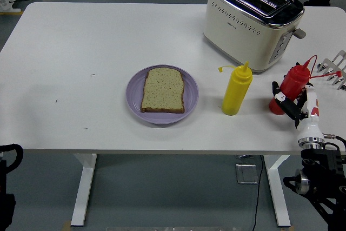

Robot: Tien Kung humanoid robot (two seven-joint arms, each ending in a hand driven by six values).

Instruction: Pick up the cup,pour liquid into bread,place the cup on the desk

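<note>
While your right hand [290, 103] is open around the red squeeze bottle [290, 86], the bread [163, 90] is lying at its nine o'clock.

White table [81, 41]: purple plate [135, 93], yellow btl [236, 89], toaster [252, 21], red btl [288, 87].

rack [336, 71] cut off at right edge
</note>
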